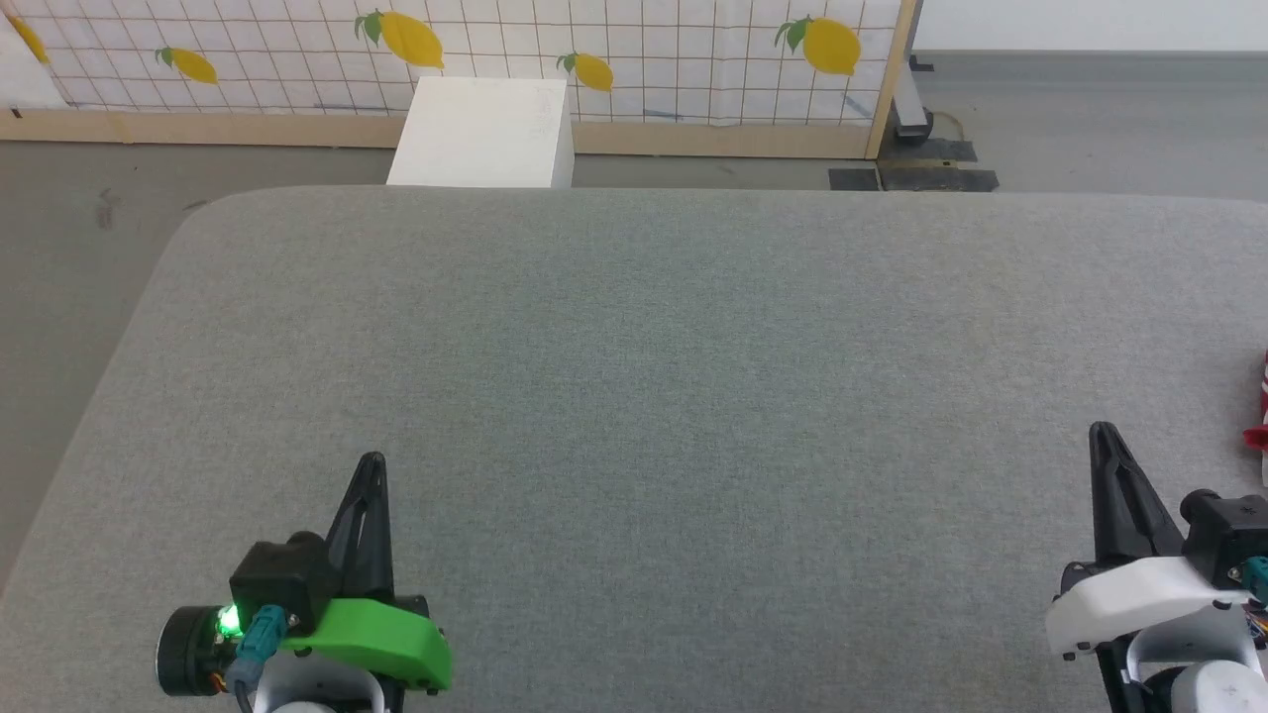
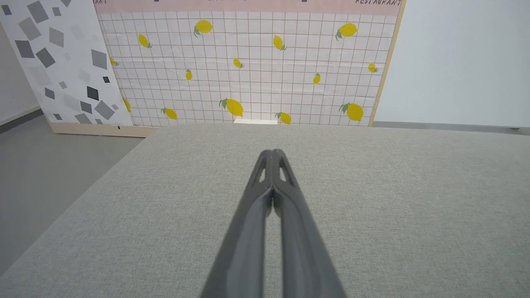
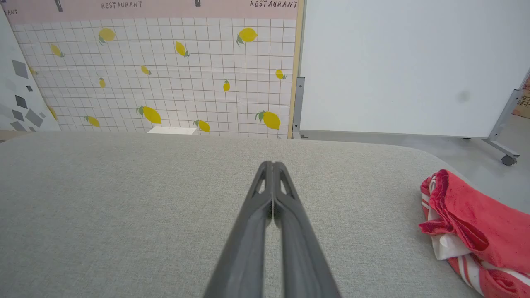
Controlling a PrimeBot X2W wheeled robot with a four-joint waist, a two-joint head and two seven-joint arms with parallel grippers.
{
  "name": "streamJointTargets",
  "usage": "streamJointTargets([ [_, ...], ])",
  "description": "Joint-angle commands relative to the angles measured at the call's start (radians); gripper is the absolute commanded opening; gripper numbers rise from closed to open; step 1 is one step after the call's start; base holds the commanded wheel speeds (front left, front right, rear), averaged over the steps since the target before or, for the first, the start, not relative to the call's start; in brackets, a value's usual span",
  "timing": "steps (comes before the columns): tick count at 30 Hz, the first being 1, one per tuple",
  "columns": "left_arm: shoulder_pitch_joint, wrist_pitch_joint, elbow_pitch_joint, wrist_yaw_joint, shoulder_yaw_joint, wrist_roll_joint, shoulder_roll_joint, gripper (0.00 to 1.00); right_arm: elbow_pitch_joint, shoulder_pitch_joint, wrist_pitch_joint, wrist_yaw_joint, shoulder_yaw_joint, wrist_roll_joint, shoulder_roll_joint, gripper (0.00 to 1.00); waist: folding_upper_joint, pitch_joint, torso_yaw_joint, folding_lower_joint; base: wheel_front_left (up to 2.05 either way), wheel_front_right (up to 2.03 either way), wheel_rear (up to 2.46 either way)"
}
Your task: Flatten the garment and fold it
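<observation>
My feeds are bright, with even, diffuse light. On the grey surface (image 1: pixel 634 327) around the left end effector (image 1: pixel 373 460), shadows are faint and soft. A green indicator light (image 1: pixel 230 622) glows behind it, slightly blown out. Both wrist views go soft and smeared nearest the lens; the tips are sharper. Beyond the right end effector (image 3: pixel 273 163), the lemon panel (image 3: pixel 165 74) leans with wide-angle bend.

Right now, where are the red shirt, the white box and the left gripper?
red shirt (image 3: pixel 484 223), right wrist view, on bunched red cloth.
white box (image 1: pixel 485 134), head view, on its top.
left gripper (image 2: pixel 273 154), left wrist view, between its shut fingertips.
</observation>
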Motion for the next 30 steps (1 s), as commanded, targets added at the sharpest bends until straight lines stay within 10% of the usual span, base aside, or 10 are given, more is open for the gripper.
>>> streamJointTargets([
  [1,-0.007,0.006,-0.003,-0.004,0.007,0.01,-0.005,0.0,-0.008,0.01,0.006,-0.001,0.008,-0.003,0.001,0.0,0.0,0.0,0.0,0.0001,0.0,0.0,0.0],
  [30,-0.012,0.065,-0.004,-0.02,0.042,0.068,-0.032,0.0,-0.044,0.017,0.051,-0.001,0.074,-0.006,0.001,0.0,0.0,-0.007,0.004,0.0001,0.0,0.0,0.0],
])
